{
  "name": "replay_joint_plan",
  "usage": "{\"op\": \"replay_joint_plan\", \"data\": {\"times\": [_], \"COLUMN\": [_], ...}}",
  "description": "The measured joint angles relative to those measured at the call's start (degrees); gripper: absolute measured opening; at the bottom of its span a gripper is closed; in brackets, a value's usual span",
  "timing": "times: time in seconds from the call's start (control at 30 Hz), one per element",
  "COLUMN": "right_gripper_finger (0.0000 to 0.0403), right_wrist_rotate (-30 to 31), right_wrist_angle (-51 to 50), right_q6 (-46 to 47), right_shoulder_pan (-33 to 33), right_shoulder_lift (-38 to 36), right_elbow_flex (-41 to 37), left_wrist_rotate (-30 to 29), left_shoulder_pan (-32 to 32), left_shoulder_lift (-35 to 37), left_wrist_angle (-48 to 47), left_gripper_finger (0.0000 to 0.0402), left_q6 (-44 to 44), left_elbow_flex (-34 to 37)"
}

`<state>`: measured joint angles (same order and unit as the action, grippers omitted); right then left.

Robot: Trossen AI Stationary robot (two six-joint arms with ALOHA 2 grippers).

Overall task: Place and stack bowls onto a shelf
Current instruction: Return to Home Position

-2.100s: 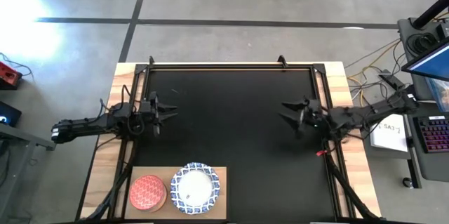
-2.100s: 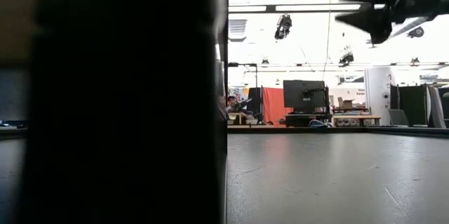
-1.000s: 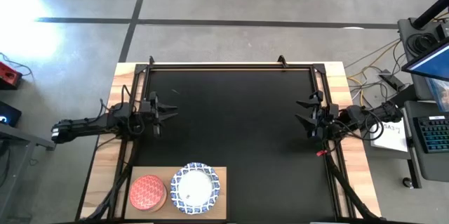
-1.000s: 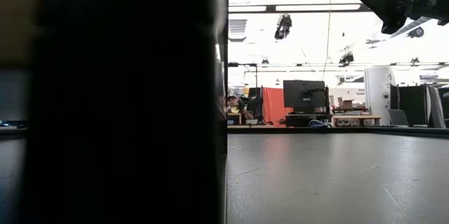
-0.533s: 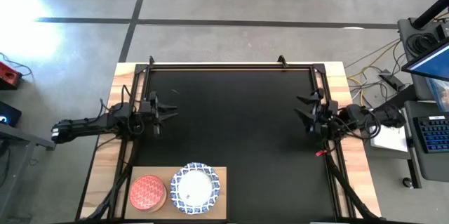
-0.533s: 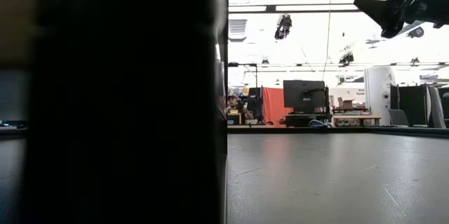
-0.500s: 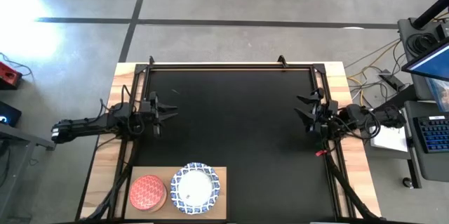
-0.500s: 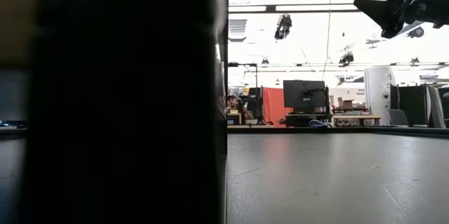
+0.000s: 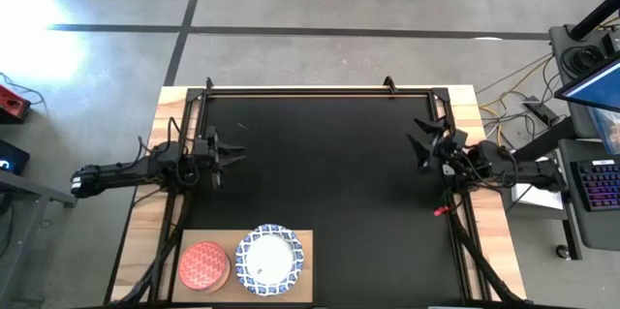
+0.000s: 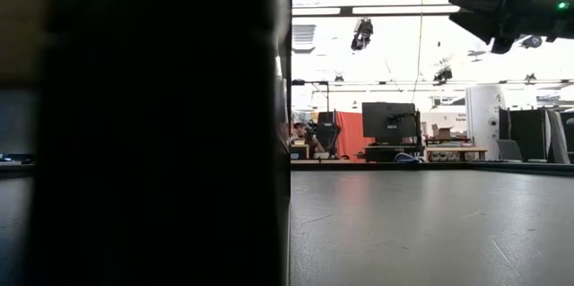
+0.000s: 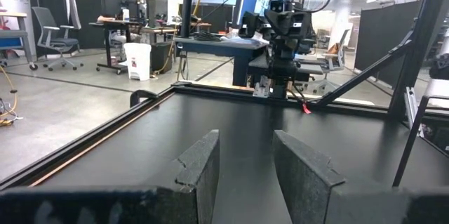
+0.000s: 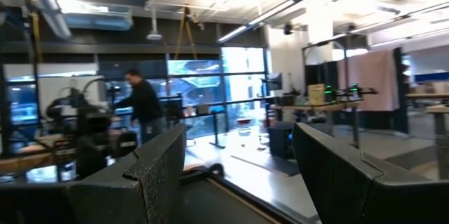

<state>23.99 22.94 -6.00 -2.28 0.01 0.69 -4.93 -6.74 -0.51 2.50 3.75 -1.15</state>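
Shelf (image 9: 308, 243) is lying at the counter's (image 9: 320, 188) edge on the left arm's side, long axis across, so I am judging the left gripper (image 9: 235, 150) nearer; the right gripper (image 9: 417, 140) is hovering well apart. Both are showing spread fingers, empty. Red-pink bowl (image 9: 203, 265) and white patterned bowl (image 9: 270, 260) are sitting side by side on it.

I can read no text, label, brand or number from here. The white sheet (image 9: 539, 196) just off the desk's (image 9: 463, 96) right edge carries dark marks, too small for me to make out. The dark screen (image 10: 388, 118) in the room behind the desk shows nothing legible either.
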Motion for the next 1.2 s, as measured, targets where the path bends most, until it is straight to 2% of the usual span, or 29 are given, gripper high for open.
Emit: {"op": "replay_joint_plan", "data": {"times": [0.63,1.2], "right_gripper_finger": [0.0249,0.0249], "right_wrist_rotate": [0.0,0.0], "right_wrist_angle": [0.0,0.0], "right_q6": [0.0,0.0], "right_shoulder_pan": [-14.7,-20.5], "right_shoulder_lift": [0.0,1.5], "right_elbow_flex": [0.0,0.0], "left_wrist_rotate": [0.0,0.0], "left_shoulder_pan": [0.0,0.0], "left_shoulder_lift": [0.0,0.0], "left_wrist_angle": [0.0,0.0], "left_gripper_finger": [0.0116,0.0116], "left_q6": [0.0,0.0], "left_elbow_flex": [0.0,0.0]}}
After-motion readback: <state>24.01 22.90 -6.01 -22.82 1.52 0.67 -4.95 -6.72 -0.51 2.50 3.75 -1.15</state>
